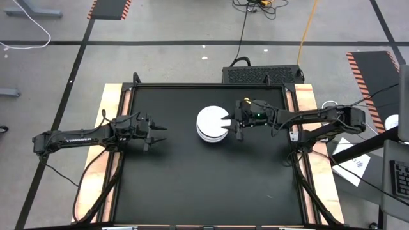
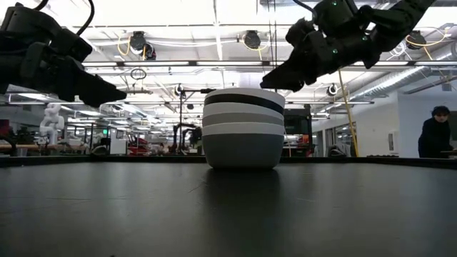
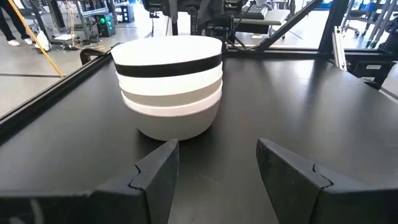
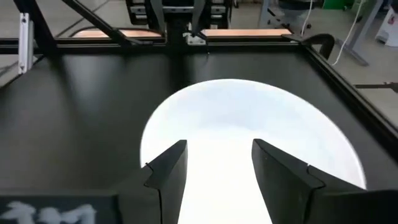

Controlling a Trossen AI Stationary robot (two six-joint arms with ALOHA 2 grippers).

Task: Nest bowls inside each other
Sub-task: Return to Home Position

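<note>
High view showed me the nested stack of small round plain bowls (image 1: 211,124), white on top with black just beneath, standing near the middle of the black table (image 1: 192,185). My right gripper (image 1: 227,124) hovered over its right rim, fingers spread and empty. The left gripper (image 1: 164,135), likewise spread, waited well to the left.

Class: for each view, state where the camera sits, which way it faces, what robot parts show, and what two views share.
High view: above the table, facing straight down; both arms, left gripper apart from the bowl stack, right gripper over its rim.
Low view: table height, facing level at the stack; grippers overhead.
Left wrist view: left arm, facing the stack's side; own fingers.
Right wrist view: right arm, looking into the top white bowl; own fingers.
Shared: low and left wrist views both show the black bowl.
</note>
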